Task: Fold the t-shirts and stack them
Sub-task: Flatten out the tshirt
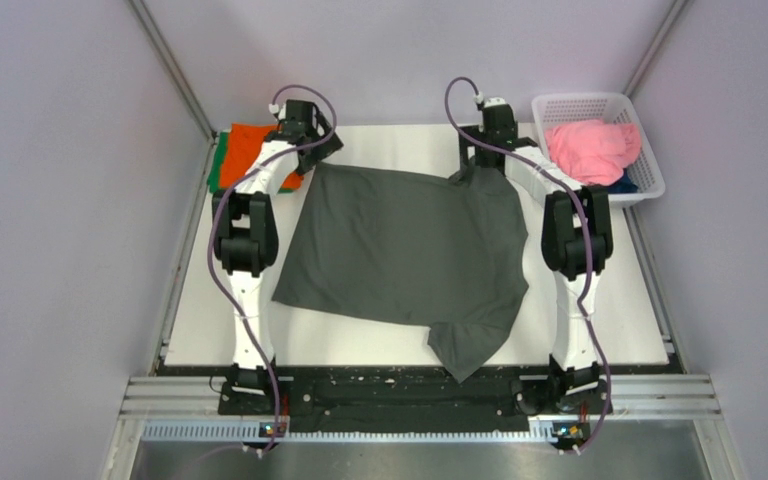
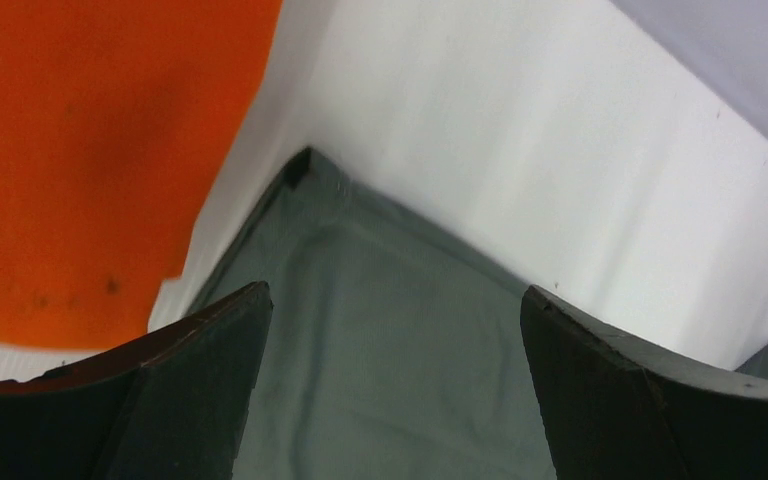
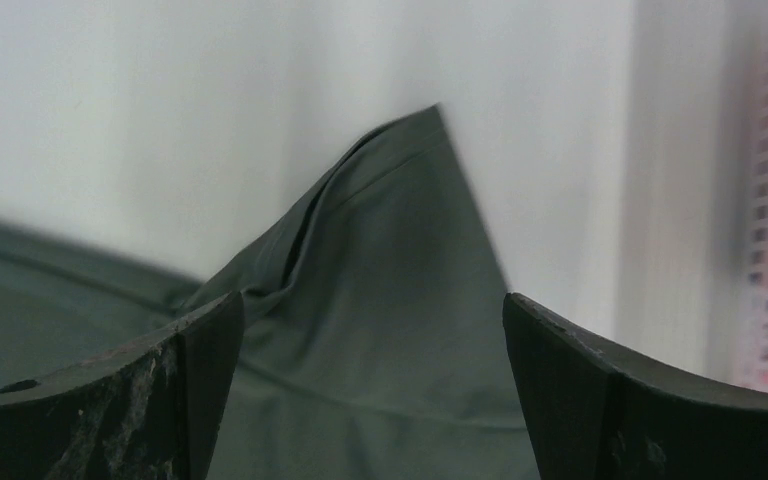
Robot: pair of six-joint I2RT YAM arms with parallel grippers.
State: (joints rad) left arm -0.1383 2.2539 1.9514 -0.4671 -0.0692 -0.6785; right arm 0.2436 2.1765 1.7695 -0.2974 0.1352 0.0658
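Up at the far edge of the table, the left gripper (image 2: pixel 395 300) stands wide, its two dark fingers (image 2: pixel 200 360) well apart with nothing clamped between them. Under the gap lies the far left corner of the dark grey t-shirt (image 1: pixel 400 240), flat on the white table (image 1: pixel 390 140), its tip poking out just beyond the fingertips. Whether the fingertips touch the cloth or hang just above it is hard to tell from the wrist view. Just left of that corner sits the orange t-shirt (image 1: pixel 250 145), folded, on a green t-shirt (image 1: pixel 216 165) whose edge shows at its left side.

The right gripper (image 3: pixel 373 305) is equally wide and holds nothing. The shirt's far right corner lies below and ahead of its fingers, pushed up into a creased peak rather than lying flat.

From both corners the dark grey shirt spreads toward the arm bases, between the two arms, with a rumpled flap at its near right reaching the table's near edge. Right of the right gripper, at the far right corner, stands the white basket (image 1: pixel 580 103). A pink t-shirt (image 1: pixel 590 148) is heaped in it, with a bit of navy t-shirt (image 1: pixel 625 183) showing beneath.
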